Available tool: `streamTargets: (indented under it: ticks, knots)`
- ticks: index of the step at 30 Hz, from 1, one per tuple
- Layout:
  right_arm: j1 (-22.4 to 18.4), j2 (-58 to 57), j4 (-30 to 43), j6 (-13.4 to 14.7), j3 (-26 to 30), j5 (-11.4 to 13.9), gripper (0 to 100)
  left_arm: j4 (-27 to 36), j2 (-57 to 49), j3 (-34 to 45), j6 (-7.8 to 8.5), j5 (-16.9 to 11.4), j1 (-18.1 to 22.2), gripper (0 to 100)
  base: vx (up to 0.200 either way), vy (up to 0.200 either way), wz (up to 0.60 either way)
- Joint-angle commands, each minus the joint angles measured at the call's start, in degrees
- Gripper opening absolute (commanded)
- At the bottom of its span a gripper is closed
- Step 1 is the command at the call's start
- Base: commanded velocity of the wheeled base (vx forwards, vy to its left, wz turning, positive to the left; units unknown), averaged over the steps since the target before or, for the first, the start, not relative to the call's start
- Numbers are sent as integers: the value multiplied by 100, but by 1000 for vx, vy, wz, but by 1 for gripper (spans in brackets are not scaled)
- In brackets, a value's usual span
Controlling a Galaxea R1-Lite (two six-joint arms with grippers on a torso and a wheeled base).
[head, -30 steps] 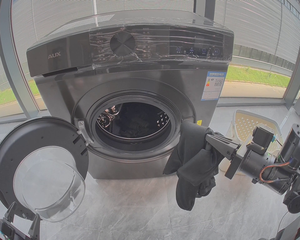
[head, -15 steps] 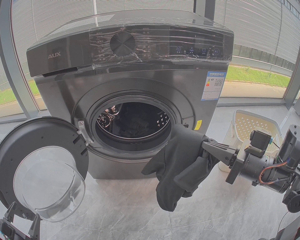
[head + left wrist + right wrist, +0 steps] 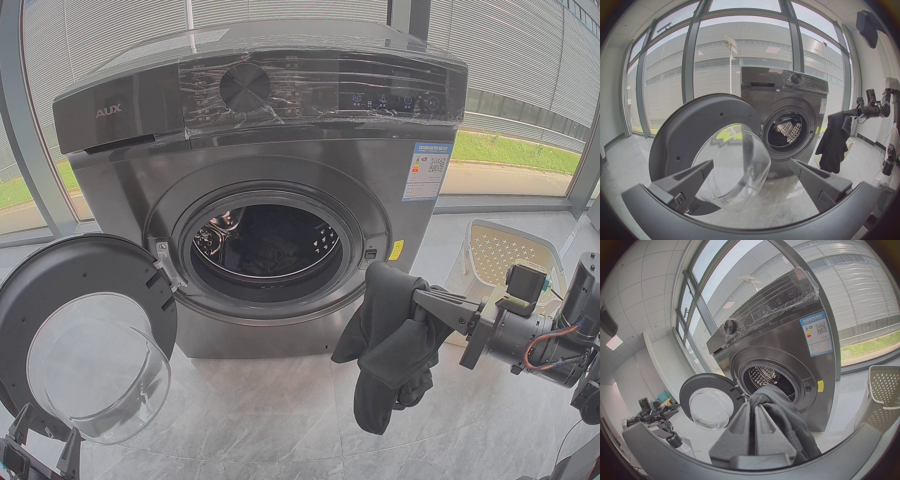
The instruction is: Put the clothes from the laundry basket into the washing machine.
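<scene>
A dark grey garment hangs in the air to the right of the washing machine's round opening, with my right gripper shut on its upper part. In the right wrist view the cloth drapes over the closed fingers. Dark clothes lie inside the drum. The white laundry basket stands on the floor behind the right arm. My left gripper is open low at the left, facing the open door, with nothing between its fingers.
The machine's door is swung fully open to the left, its clear bowl facing out. Glass walls stand behind the machine. Pale tiled floor lies in front of it.
The garment swung left toward the opening half a second ago, then swung back right. My right gripper has dropped slightly and sits a little farther right. The left arm has moved slightly.
</scene>
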Motion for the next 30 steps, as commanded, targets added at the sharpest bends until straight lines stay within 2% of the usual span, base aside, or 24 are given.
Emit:
streamTargets:
  ticks: [1,4,17,18,20,23,26,28,30]
  knots:
    - [-15,-132,-4,19,8,21,0,0,-93,92,-4,8,0,100,0,0,600]
    - [2,-132,-4,36,79,30,0,0,-93,92,-4,-1,0,100,0,0,600]
    - [81,-141,-4,28,132,39,0,0,-93,92,-4,-1,0,100,0,0,0]
    - [99,-141,-13,1,219,39,0,0,-93,92,-39,-1,0,100,0,0,0]
    - [169,-141,-31,-34,255,39,0,0,-93,92,22,-10,0,100,0,0,0]
    - [319,-141,-75,-157,255,21,0,-9,-93,92,13,-36,0,100,0,0,0]
    - [424,-88,-101,-447,219,-14,0,0,-93,92,84,-62,9,100,0,0,0]
    - [547,-53,-119,-517,193,-40,0,0,-93,92,224,-106,9,100,0,0,0]
    - [706,-18,-127,-517,114,-154,0,0,-93,92,312,-291,0,100,0,0,0]
